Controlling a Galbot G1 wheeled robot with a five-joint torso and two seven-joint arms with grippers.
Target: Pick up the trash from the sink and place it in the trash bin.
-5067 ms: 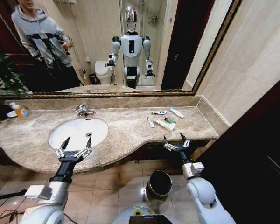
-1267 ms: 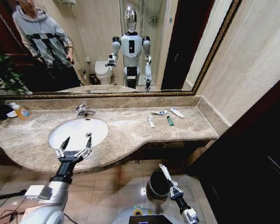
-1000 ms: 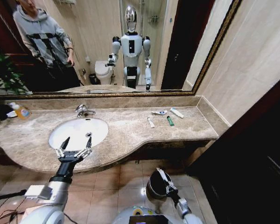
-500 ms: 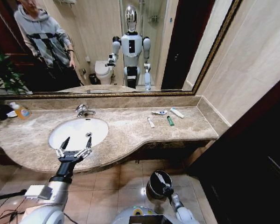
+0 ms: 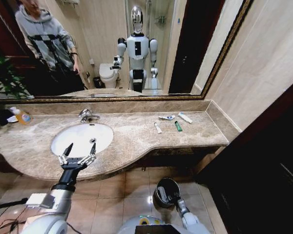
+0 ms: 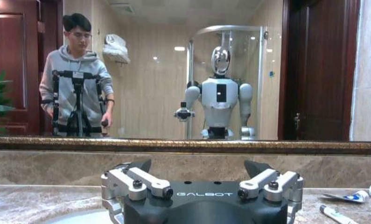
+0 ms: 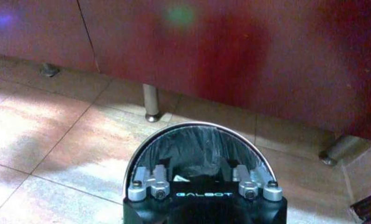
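Trash (image 5: 175,125): four small tubes on tabletop (image 5: 136,139), right of sink (image 5: 82,138), well apart from basin. Left end effector (image 5: 78,151) hovers over sink's front rim, fingers spread apart, nothing between them. Bin (image 5: 166,191) on floor below tabletop edge. Right end effector (image 7: 203,181) low over bin mouth, white tube in the bin below its fingers; grip opening, tube released.

Yellow-orange bottle (image 5: 22,116) beside plant (image 5: 2,78)
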